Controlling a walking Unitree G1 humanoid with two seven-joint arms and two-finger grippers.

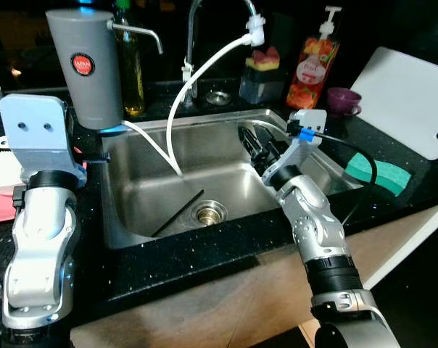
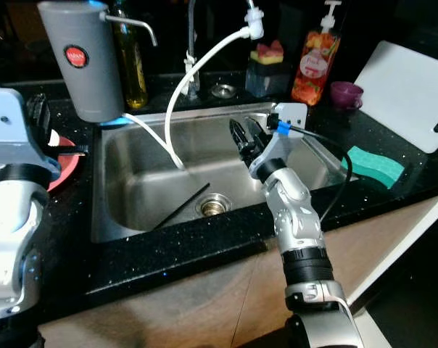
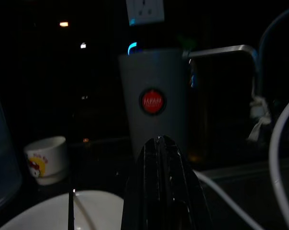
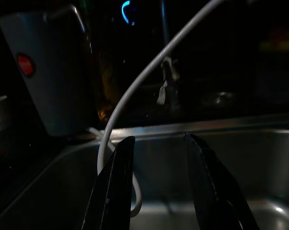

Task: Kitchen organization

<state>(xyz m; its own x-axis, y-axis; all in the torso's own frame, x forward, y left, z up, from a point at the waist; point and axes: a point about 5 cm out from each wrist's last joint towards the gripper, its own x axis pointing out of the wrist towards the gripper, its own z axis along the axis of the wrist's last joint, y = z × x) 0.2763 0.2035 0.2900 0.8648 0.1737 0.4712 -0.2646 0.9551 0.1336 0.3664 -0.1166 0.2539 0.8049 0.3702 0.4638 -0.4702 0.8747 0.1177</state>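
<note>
The chopstick (image 1: 177, 213) is lying on the sink (image 1: 125, 217) floor, slanting up just left of the drain (image 1: 209, 212). The right gripper (image 1: 254, 145) is hovering above the sink's right side, fingers spread and empty. It is probably heading for that stick, so it should be dropping low and pinching across it near the middle. The white hose (image 1: 177, 109) is dangling into the sink just beside its path. The left gripper (image 3: 160, 158), pressed closed, is idling left of the sink, facing the grey dispenser (image 1: 86, 65). Behind the sink are standing a soap bottle (image 1: 312, 69) and sponge holder (image 1: 262, 80).
</note>
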